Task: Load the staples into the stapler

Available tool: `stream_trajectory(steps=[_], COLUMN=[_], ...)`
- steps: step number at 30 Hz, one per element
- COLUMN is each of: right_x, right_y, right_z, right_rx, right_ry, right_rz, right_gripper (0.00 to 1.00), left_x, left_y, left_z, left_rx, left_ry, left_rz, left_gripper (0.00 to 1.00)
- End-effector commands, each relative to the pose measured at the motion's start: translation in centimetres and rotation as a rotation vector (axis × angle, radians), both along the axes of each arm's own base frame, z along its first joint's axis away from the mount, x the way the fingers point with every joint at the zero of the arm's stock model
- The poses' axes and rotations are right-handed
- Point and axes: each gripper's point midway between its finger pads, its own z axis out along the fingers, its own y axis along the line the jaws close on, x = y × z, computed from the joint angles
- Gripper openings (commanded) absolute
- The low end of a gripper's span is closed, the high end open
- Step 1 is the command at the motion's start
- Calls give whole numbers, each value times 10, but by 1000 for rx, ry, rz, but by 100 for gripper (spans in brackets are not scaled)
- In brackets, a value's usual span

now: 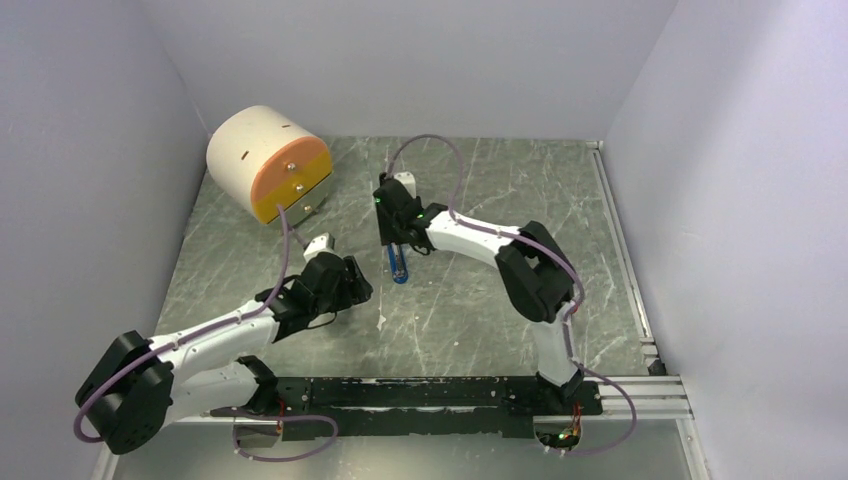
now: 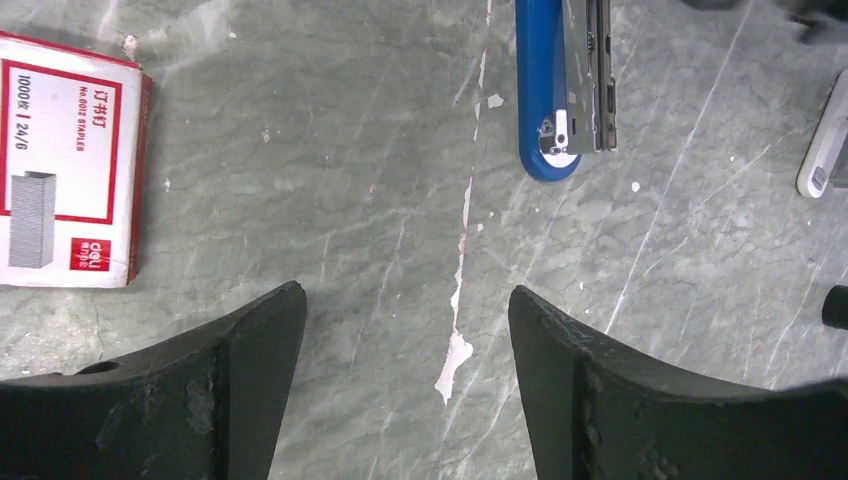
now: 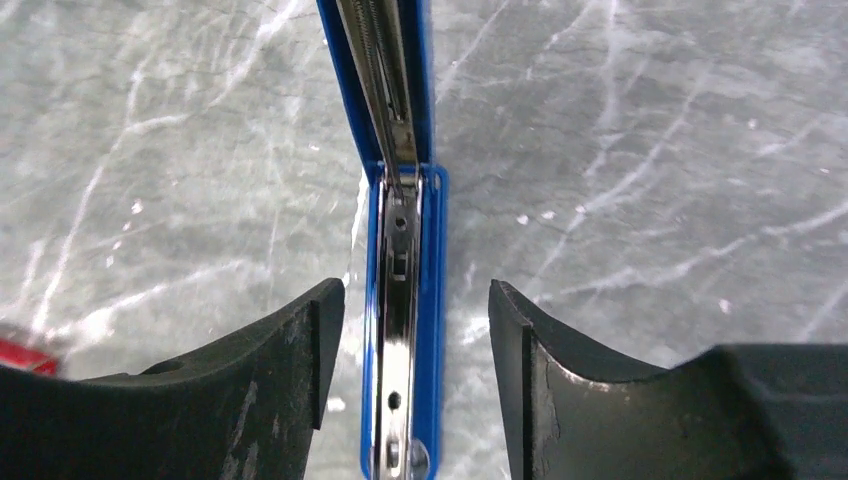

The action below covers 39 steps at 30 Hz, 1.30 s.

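**Both claws released, stapler lying open mid-table**

Right now the right claw sits low over the stapler w/ one finger on each side. Bare table shows in the gap on both sides, so it's straddling the stapler, not gripping it. The blue stapler is folded open flat on the grey marbled table, around mid-table. Its chrome channel faces up btwn the fingers, and the spring arm runs on past the hinge.

The left claw is also spread wide w/ nothing btwn the fingers, only scratched tabletop. It's near-left of the stapler, apart from it.

The staples box, red and white w/ a printed pic of a staple block, lies flat at the left edge of the left wrist view. It's clear of the left finger. Can't tell if it's open or if loose strips are out.

A pale bar and a small black item are cut off at that view's right edge. A cream drum w/ an orange face sits far left.
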Motion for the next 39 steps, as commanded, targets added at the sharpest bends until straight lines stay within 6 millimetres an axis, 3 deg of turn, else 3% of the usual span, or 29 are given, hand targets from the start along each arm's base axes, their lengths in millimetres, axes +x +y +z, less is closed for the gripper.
stream_trajectory(steps=[1, 6, 9, 14, 17, 20, 23, 26, 30, 35, 39], right_x=[-1, -22, -38, -69, -81, -83, -81, -79, -75, -69, -74], right_y=[-17, -33, -25, 27, 65, 99, 125, 147, 167, 176, 180], right_z=[50, 60, 62, 66, 66, 59, 40, 26, 11, -8, -23], right_rx=[78, 91, 129, 236, 257, 310, 353, 379, 317, 204, 123], right_ry=[-59, -49, -28, 13, 15, 39, 84, 114, 85, 47, 43], right_rz=[-4, 46, 146, 361, 417, 432, 420, 424, 424, 389, 412], right_gripper=[60, 59, 52, 44, 45, 43, 38, 41, 52, 58, 60], left_x=[9, 9, 8, 7, 5, 0, -4, -7, -13, -23, -30], left_y=[8, 28, 45, 88, 107, 123, 135, 140, 147, 150, 150], left_z=[19, 25, 24, 24, 23, 18, 10, 2, -7, -15, -21], left_rx=[3, 62, 124, 226, 223, 212, 199, 188, 184, 155, 119], left_ry=[-48, -67, -50, -7, 24, 46, 74, 103, 131, 150, 160], left_rz=[52, 113, 168, 304, 372, 433, 481, 506, 547, 570, 590], left_gripper=[79, 80, 80, 81, 74, 63, 63, 65, 63, 43, 42])
